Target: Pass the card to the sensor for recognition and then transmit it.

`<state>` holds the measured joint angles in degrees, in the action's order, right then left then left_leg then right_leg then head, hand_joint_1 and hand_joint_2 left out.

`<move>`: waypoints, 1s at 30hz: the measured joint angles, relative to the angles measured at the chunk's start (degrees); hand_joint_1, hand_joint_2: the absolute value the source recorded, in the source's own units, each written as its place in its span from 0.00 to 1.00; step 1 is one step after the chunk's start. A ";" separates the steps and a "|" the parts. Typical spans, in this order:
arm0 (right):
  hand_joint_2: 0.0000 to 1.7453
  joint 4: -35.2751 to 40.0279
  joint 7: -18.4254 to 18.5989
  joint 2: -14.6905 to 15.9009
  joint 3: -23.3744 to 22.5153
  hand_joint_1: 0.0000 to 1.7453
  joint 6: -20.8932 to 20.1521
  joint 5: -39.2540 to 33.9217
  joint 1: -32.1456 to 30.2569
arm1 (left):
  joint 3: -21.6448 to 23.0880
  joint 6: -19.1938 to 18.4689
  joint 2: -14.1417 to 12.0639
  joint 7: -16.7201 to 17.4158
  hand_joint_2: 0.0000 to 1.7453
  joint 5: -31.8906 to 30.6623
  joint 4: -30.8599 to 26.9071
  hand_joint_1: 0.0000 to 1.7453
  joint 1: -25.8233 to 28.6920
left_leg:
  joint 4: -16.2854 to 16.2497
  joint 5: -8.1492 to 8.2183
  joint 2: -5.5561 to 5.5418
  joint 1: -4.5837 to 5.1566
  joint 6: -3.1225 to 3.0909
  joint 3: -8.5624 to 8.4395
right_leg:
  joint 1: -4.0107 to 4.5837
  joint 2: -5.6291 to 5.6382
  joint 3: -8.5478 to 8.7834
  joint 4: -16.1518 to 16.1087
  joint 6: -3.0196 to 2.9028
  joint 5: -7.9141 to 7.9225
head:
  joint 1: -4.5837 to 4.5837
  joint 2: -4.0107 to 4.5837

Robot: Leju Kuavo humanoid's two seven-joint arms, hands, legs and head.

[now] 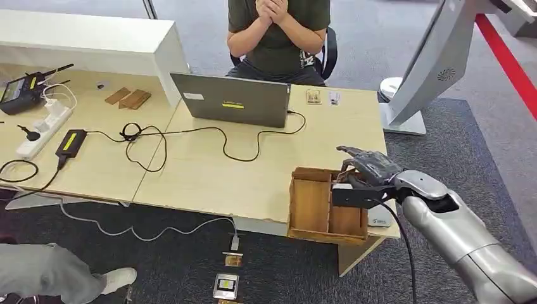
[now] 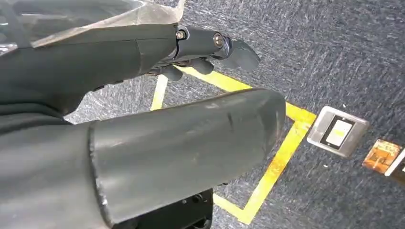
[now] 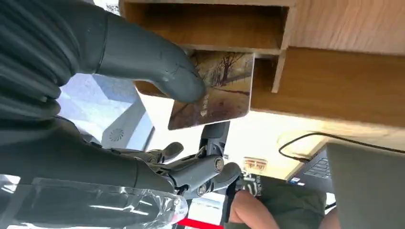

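Observation:
A card [image 3: 217, 90] printed with a picture of trees is pinched between the thumb [image 3: 157, 67] and a finger of my right hand [image 1: 370, 168]. That hand hovers over the right-hand compartment of a wooden divided box [image 1: 310, 206] at the table's front right corner; in the right wrist view the card lies just at the edge of the wooden box [image 3: 334, 76]. A small white device [image 1: 380, 220] sits on the table just right of the box. My left hand [image 2: 210, 45] hangs above the carpet with its fingers apart and nothing in it.
A person [image 1: 278, 31] sits behind the table with clasped hands, behind a grey laptop [image 1: 231, 100]. Black cables [image 1: 190, 136], a power strip [image 1: 44, 126] and an adapter lie to the left. A white kiosk stand [image 1: 430, 63] rises at the right. A metal floor socket [image 2: 337, 131] is set in the carpet.

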<state>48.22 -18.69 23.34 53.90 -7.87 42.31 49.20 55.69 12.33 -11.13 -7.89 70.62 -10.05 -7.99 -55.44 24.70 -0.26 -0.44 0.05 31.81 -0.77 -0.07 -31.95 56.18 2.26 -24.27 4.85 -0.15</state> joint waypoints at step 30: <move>1.00 9.90 -1.27 5.03 -6.43 1.00 4.39 4.24 0.07 | 1.90 -1.55 0.37 -1.40 0.00 -1.11 0.00 0.00 0.00 | -0.01 0.00 -0.01 0.01 0.00 -0.01 | 0.00 0.00 0.05 0.00 0.00 0.01 | -0.02 0.00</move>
<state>58.12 -19.96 28.37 47.47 -3.48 46.56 49.27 57.59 10.78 -10.75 -9.29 69.50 -10.05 -7.99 -55.45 24.69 -0.27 -0.44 0.05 31.81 -0.77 -0.07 -31.90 56.19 2.27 -24.26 4.83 -0.15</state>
